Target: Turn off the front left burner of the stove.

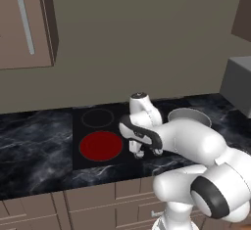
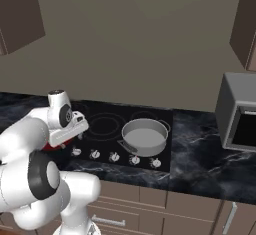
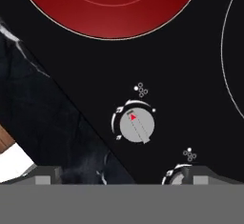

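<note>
Red glowing round front left burner (image 3: 112, 6); silver round knob (image 3: 137, 127) below.

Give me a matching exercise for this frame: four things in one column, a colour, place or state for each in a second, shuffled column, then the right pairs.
Things:
1. front left burner
2. pot
3. microwave
4. knob

Descriptions:
A. grey box on the counter, right of the stove
B. glowing solid red
C. silver, round, with a red pointer, centred in the hand view
D. grey, empty, sitting on the right side of the cooktop

Pairs: 1-B, 2-D, 3-A, 4-C
</note>
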